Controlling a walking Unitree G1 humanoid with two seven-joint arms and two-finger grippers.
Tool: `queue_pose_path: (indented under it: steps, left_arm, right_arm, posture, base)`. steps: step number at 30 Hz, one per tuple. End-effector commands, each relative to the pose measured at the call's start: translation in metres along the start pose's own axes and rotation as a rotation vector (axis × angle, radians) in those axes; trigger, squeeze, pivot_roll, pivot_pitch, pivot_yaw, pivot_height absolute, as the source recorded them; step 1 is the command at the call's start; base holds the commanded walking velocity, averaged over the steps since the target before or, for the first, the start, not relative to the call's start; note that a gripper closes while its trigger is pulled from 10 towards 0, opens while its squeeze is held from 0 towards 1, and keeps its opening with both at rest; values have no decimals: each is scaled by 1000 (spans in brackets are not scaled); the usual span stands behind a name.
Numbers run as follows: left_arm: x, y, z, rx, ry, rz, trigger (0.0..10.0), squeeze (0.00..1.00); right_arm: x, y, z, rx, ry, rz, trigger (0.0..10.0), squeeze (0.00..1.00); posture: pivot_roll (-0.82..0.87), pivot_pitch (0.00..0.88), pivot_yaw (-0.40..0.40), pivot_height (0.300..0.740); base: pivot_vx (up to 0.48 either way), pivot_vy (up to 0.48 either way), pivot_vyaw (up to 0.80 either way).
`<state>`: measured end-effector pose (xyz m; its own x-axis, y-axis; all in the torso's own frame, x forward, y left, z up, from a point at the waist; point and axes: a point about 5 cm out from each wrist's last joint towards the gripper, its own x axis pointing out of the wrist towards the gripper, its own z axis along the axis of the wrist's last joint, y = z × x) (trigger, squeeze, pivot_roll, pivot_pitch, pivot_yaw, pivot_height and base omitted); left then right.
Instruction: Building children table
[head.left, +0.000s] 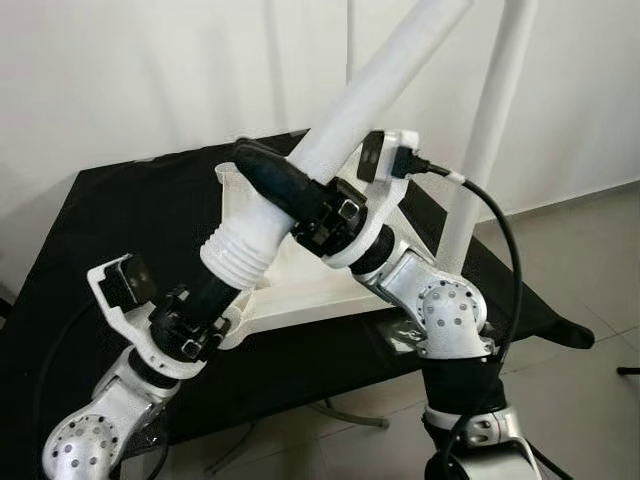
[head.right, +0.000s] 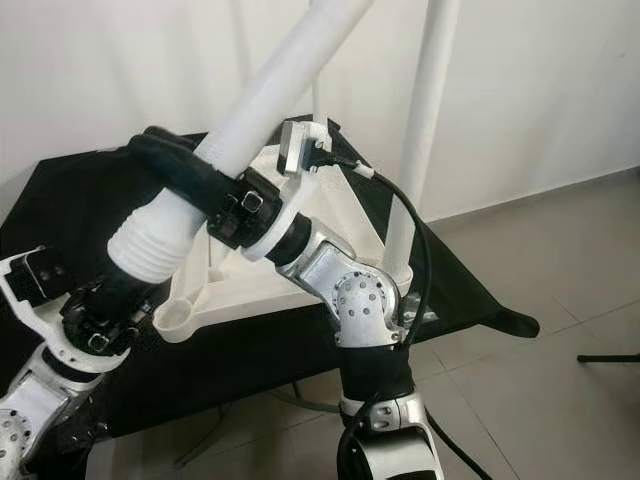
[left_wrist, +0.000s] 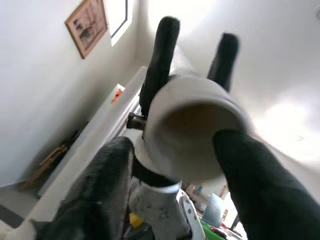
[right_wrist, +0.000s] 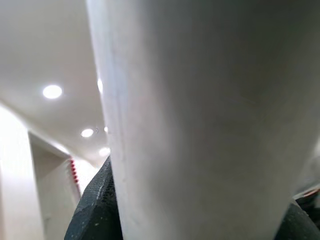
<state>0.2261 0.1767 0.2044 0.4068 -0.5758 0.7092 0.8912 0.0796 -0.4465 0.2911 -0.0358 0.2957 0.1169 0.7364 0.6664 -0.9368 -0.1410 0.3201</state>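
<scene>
We saw the right gripper's fingers clamped on the tilted white table leg (head.left: 340, 125), mid-shaft, and the left gripper's open by its threaded end, above the desk (head.left: 130, 220).

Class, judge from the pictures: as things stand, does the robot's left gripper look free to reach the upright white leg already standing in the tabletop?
Probably not. The left gripper is open just off the threaded end of the tilted leg, and the right gripper clamps it. That leg and the right arm lie between it and the upright leg.
</scene>
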Motion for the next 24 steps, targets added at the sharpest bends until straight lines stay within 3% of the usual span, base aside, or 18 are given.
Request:
queue_pose_path:
  steps: [1,7,19,21,22,24]
  left_arm:
    - [-7,-1,6,14,-7,-5,10000,1000]
    - [-25,-3,21,74,-9,50,10000,1000]
    - [-41,-3,32,122,-23,116,10000,1000]
    - [-58,14,52,237,-60,315,10000,1000]
    - [-58,14,52,237,-60,315,10000,1000]
    - [-72,36,71,342,-108,555,10000,1000]
  right_arm:
    - [2,-1,7,-33,-22,-12,0,0]
    - [-3,-10,19,-89,-55,-90,0,0]
    - [-7,-18,25,-128,-72,-170,0,0]
    - [-10,-29,20,-221,-6,-274,0,0]
    - [-10,-29,20,-221,-6,-274,0,0]
    - [-14,-35,11,-297,71,-329,0,0]
  posture:
    - [-81,0,28,740]
    - [-75,0,33,740]
    - [-72,0,33,740]
    - [-75,0,36,740]
    - [-75,0,36,740]
    - [-73,0,35,740]
  base:
    - [0,0,0]
    - [0,0,0]
    - [0,0,0]
    - [0,0,0]
    - [0,0,0]
    - [0,0,0]
